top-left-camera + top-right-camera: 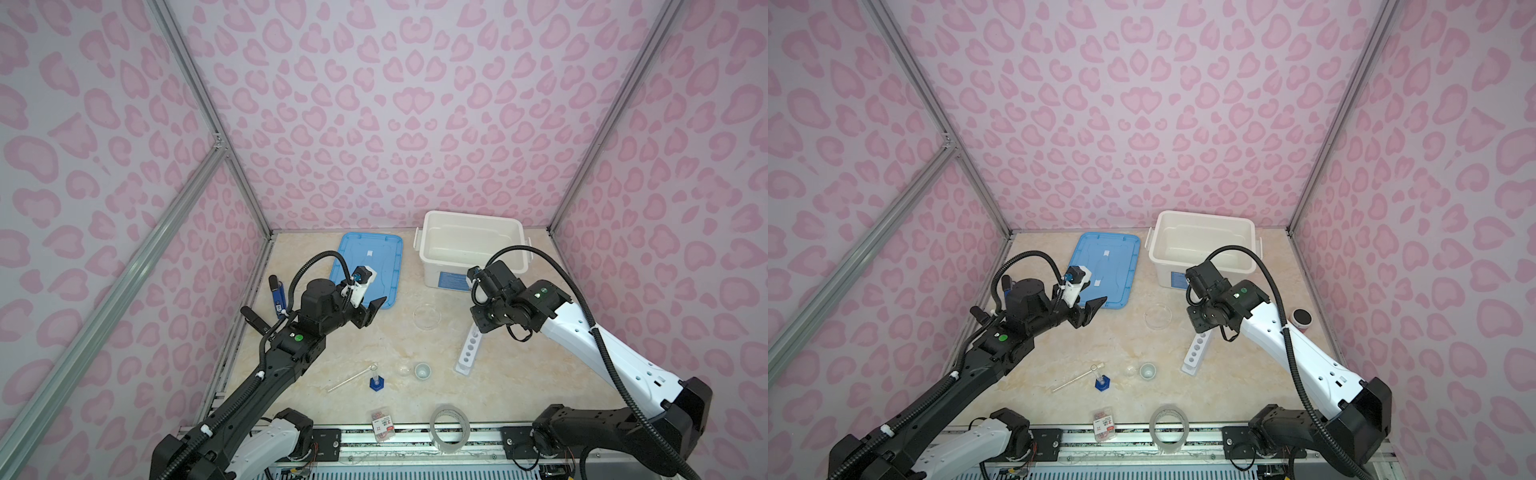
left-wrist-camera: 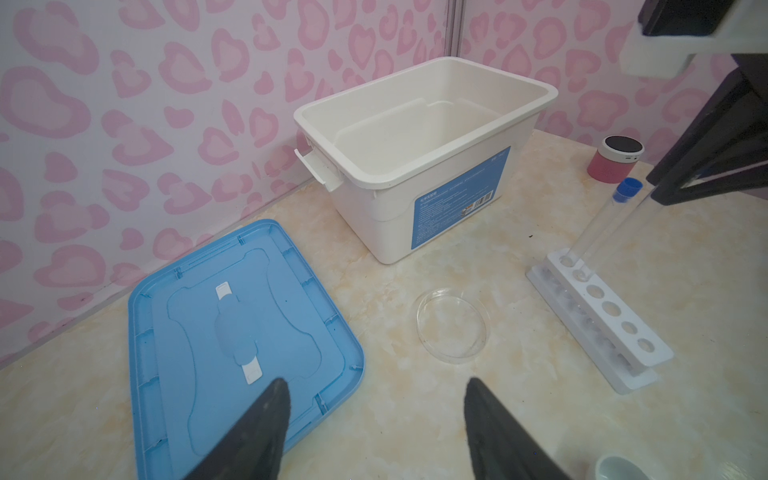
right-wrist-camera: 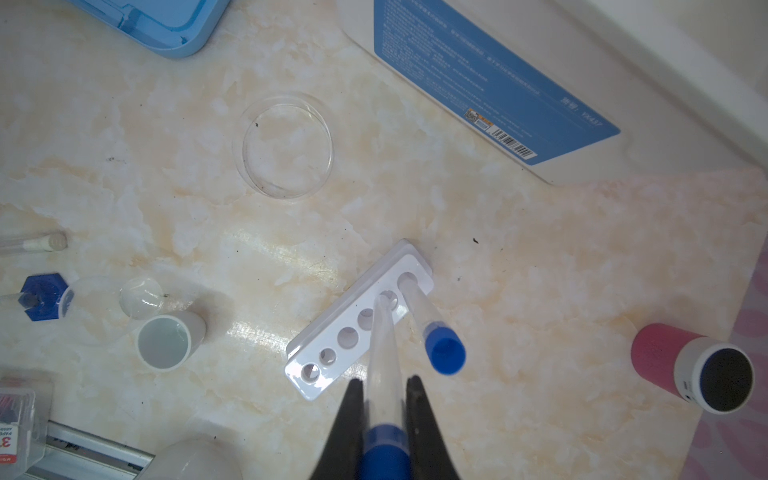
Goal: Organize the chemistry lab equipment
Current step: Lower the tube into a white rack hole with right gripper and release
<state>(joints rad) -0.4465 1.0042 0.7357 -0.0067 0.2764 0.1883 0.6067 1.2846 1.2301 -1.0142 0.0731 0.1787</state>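
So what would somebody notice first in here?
Probably the right gripper, pinching a blue-capped test tube whose tip is at the second hole of the white rack, beside a capped tube standing in the end hole. Behind sits a big white bin, its blue lid flat beside it.

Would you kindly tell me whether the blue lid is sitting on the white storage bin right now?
No, the blue lid lies flat on the tabletop beside the open white storage bin.
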